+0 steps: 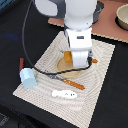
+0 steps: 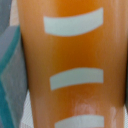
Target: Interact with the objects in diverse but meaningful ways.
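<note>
The golden bread loaf (image 2: 75,60) with white score marks fills the wrist view at very close range. In the exterior view the loaf (image 1: 67,56) shows as an orange patch beside the arm's white hand, over a round tan disc (image 1: 67,69). My gripper (image 1: 76,61) is lowered right onto the loaf and has closed on it, holding it. A pale blue carton (image 1: 28,77) stands at the mat's left. The fork with an orange wooden handle (image 1: 70,80) lies just in front of the disc. Nearer the front lies the white speckled piece (image 1: 65,93). The dark grey saucepan body is partly visible behind the upper arm.
Everything sits on a striped beige placemat (image 1: 97,85) on a dark table. A small red-brown item (image 1: 21,63) lies at the mat's left edge. A pale bowl (image 1: 122,17) stands on a pinkish surface at the back right. A black cable (image 1: 30,55) loops down from the arm.
</note>
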Tool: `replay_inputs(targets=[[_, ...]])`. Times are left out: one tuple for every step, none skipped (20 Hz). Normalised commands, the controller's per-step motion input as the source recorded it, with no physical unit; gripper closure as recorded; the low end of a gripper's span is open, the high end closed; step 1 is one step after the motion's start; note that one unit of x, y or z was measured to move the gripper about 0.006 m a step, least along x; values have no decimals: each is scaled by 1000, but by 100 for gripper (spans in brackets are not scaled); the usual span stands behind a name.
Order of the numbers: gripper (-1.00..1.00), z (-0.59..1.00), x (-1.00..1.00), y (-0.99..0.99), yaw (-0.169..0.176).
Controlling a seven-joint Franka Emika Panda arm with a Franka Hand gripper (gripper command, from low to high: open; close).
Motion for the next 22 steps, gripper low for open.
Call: replay_inputs(targets=[[100, 497, -37, 411, 183], [100, 489, -31, 457, 172], [100, 451, 0, 523, 166], [100, 409, -43, 603, 158], [100, 349, -54, 631, 151], [100, 294, -94, 637, 145], [100, 251, -123, 651, 139], [100, 237, -126, 660, 137], [100, 211, -143, 686, 132], [100, 189, -149, 711, 125], [100, 171, -160, 726, 119], [100, 134, -160, 754, 110], [100, 86, -140, 777, 105], [100, 40, -97, 763, 97], [100, 0, -14, 703, 77], [100, 0, 0, 611, 57], [100, 0, 0, 520, 20], [100, -63, 0, 457, 0], [100, -129, 0, 380, -44], [100, -194, 0, 277, -87], [100, -266, -14, 200, -116], [100, -317, -71, 149, -128]])
